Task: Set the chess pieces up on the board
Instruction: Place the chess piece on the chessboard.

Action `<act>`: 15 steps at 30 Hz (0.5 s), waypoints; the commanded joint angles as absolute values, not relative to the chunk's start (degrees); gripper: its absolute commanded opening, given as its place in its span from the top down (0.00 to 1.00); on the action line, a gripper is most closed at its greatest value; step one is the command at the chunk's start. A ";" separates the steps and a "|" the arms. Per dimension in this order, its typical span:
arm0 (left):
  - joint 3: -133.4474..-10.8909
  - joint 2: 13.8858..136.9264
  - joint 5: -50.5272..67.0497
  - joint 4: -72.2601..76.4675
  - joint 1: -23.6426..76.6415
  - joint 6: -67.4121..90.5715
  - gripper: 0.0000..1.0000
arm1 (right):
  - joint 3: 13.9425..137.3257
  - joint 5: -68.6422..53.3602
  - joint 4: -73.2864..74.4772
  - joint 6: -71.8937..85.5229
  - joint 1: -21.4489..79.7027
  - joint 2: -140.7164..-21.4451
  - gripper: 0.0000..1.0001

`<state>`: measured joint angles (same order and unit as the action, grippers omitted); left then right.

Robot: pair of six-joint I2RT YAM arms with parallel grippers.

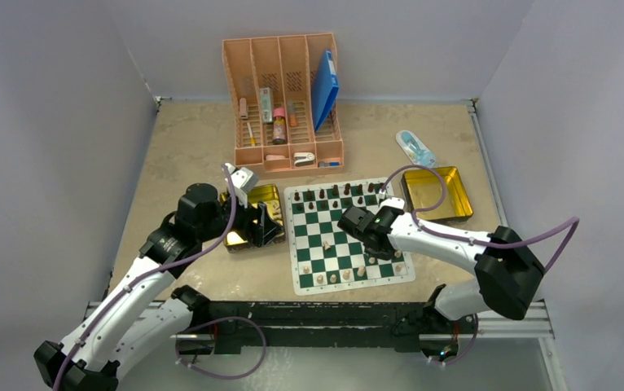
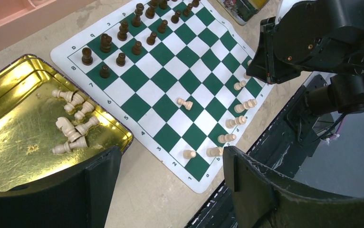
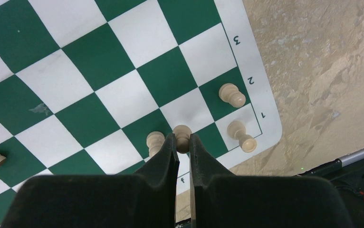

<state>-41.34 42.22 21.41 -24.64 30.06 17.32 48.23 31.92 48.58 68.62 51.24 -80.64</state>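
**Right gripper [image 3: 182, 142] clamped on a pale piece [image 3: 182, 133] near the board's [image 1: 356, 284] right near corner**

Closest to my right wrist camera, the two black fingers [image 3: 163, 161] are pinched on the round head of that piece. It stands in the second row from the board's near edge, on a white square. Another pale pawn [image 3: 155, 141] stands just beside one finger; I cannot tell whether they touch. Two more pale pawns [image 3: 232, 95] sit toward the corner, one on a green square by the 2 and one on the white square by the 1.

My left gripper [image 2: 168, 190] hangs released, fingers spread wide, over the near rim of a gold tin [image 2: 14, 156]. That tin sits on the tabletop [image 1: 186, 147] just left of the board, toward the left edge. Loose pale pieces [image 2: 73, 121] lie on their sides in a small heap inside it.

From above, the board lies in the middle of the tabletop, closer to the near edge than the far one. Dark pieces [image 1: 337, 192] line its far side in two partly filled rows. A row of pale ones [image 1: 341, 275] runs along its near side, and a lone pale pawn [image 2: 185, 103] stands out in mid-board.

A second gold tin [image 1: 437, 194] sits toward the right edge, just off the board's far right corner. A pink organiser [image 1: 284, 106] stands against the far edge.
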 commanded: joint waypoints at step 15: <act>-41.30 43.07 23.56 -21.53 29.97 16.27 0.22 | 46.93 33.68 48.15 69.79 50.25 -85.73 0.87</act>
<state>-41.34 43.22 22.39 -24.45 30.06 17.30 47.57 32.23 47.37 68.55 50.57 -85.69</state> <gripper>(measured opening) 0.778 0.132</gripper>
